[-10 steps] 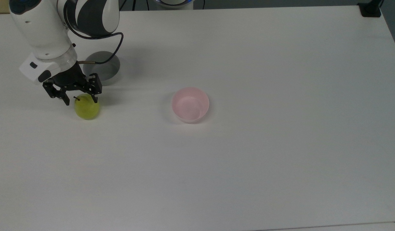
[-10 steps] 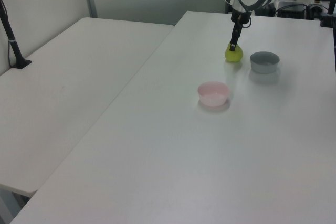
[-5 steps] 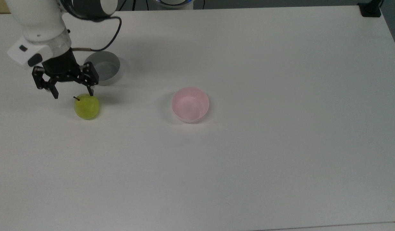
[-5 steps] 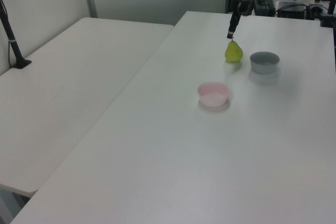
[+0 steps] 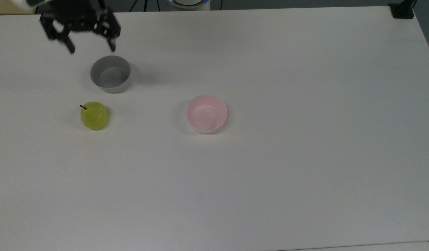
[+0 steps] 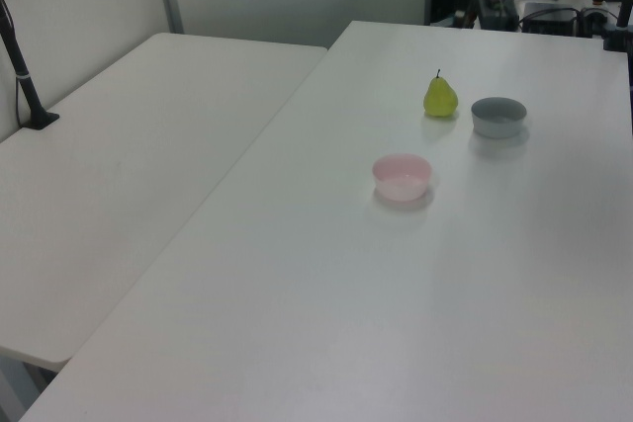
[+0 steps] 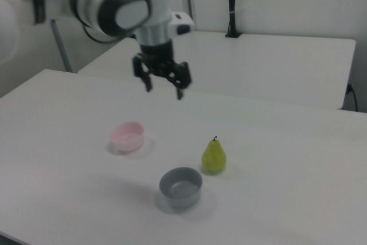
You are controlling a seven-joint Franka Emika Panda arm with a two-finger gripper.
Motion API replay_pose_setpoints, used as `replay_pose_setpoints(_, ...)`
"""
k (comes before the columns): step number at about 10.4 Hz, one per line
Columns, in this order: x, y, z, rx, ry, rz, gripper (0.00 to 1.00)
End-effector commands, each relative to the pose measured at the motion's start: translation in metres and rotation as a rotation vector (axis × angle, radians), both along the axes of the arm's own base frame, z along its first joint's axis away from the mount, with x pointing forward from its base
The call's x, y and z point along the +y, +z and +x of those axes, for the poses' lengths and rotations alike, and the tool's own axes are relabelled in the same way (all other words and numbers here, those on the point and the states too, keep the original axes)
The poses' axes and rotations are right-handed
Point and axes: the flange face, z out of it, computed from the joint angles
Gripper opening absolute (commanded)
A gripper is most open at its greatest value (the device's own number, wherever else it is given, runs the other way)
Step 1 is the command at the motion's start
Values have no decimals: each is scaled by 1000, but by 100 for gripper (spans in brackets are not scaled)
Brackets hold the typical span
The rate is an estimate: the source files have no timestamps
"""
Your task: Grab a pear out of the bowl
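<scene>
The gripper [image 5: 91, 47] hangs high with fingers spread, holding nothing — the pear [image 5: 94, 115] stands upright on the table [image 5: 270, 174], beside the grey bowl [image 5: 110, 74], well apart from the pink bowl [image 5: 207, 113].

The robot's gripper [image 5: 92, 48] hangs high in the air at the far left of the top view, pointing downward. Its black jaws are spread wide apart and hold nothing. The white arm [image 7: 123, 5] bends above it.
</scene>
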Motion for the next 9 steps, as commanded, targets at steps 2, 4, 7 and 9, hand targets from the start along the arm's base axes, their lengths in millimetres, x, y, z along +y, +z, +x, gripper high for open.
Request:
replay_pose_setpoints(2, 83, 67, -66, 131, -39, 50, 100)
replay_pose_setpoints(4, 123, 60, -61, 147, -22, 47, 100)
replay_pose_setpoints(7, 129, 44, -40, 69, 6, 7, 100)
replay_pose_setpoints(9, 123, 35, -32, 78, -12, 3, 100)
